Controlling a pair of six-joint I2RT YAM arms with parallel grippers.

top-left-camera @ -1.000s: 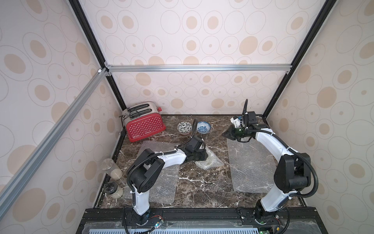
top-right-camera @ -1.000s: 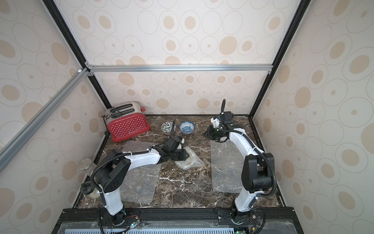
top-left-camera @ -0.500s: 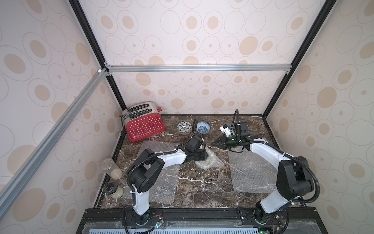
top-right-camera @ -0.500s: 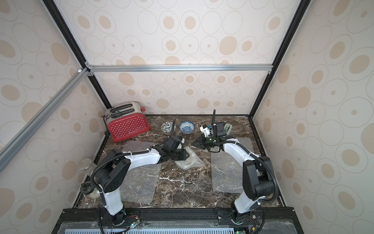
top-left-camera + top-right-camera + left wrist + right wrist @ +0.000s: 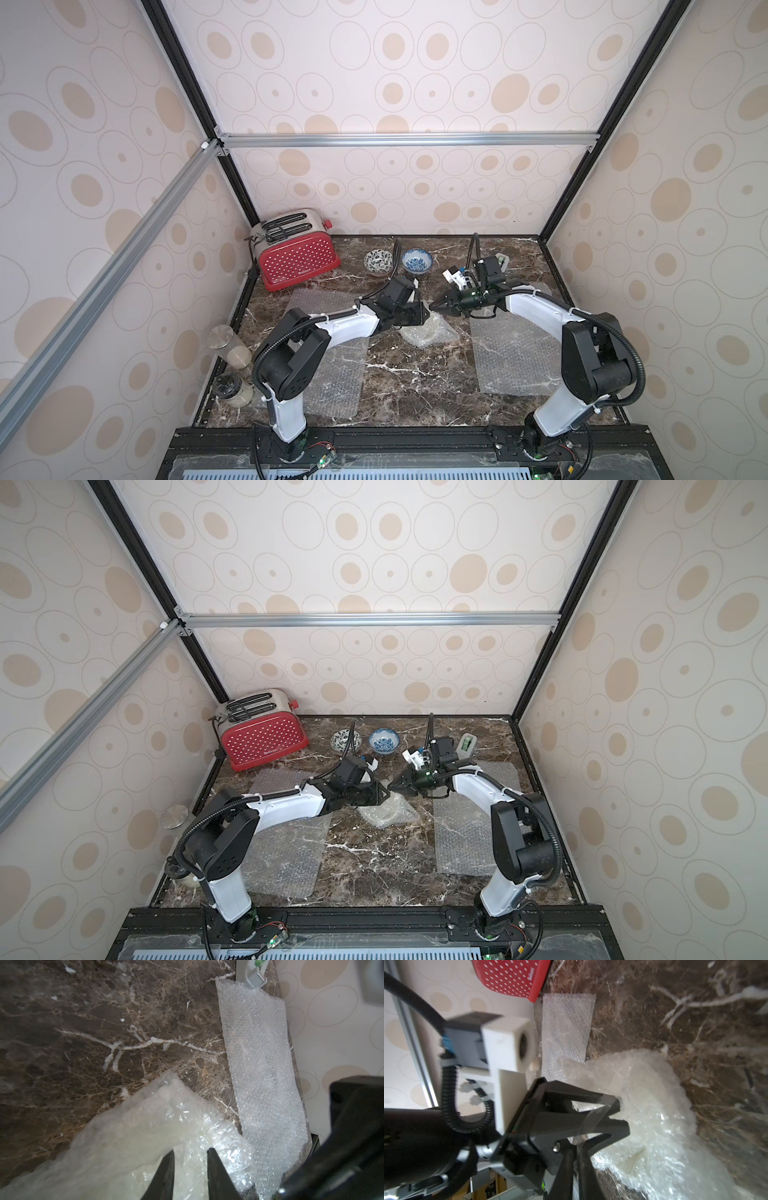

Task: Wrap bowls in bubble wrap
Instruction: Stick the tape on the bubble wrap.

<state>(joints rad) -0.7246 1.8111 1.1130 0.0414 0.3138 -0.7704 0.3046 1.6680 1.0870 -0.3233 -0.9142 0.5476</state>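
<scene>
A bubble wrap bundle lies mid-table, and a cream shape shows through it. My left gripper is partly open over that wrap. My right gripper sits beside the left gripper, nearly tip to tip, shut on a strip of clear tape that runs across the left gripper's fingers. In both top views, a black-leaf bowl and a blue-patterned bowl stand bare at the back. One flat bubble wrap sheet lies on the left and one on the right.
A red toaster stands at the back left. A tape dispenser sits at the back right, behind the right arm. Two glass jars stand along the left edge. Walls enclose the marble table on three sides.
My right arm has swung from the back right toward the centre and lowered, bringing its gripper up against the left gripper. The left arm and the bundle have stayed put.
</scene>
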